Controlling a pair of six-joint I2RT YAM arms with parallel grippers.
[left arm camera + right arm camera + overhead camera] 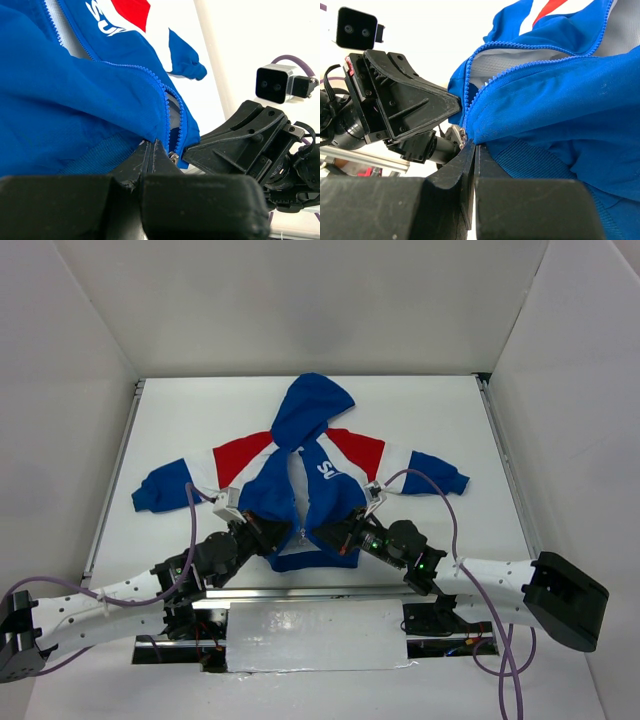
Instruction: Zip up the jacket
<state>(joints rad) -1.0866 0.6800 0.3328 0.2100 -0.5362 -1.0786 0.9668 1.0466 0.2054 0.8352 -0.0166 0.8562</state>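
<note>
The jacket (268, 490) lies flat on the white table, hood at the far end, hem toward me, its zip open with the grey lining showing. My left gripper (272, 536) is shut on the hem of the jacket's left front panel (75, 100), right beside the zip teeth and a small metal zip piece (173, 157). My right gripper (338, 537) is shut on the hem of the right front panel (560, 100), next to a metal zip end (464, 135). The two grippers sit close together, facing each other across the bottom of the zip.
Aluminium rails run along the table's left (110, 480) and right (505, 470) edges. White walls enclose three sides. A foil-covered plate (315, 635) lies between the arm bases. Purple cables (445, 500) loop over the sleeves.
</note>
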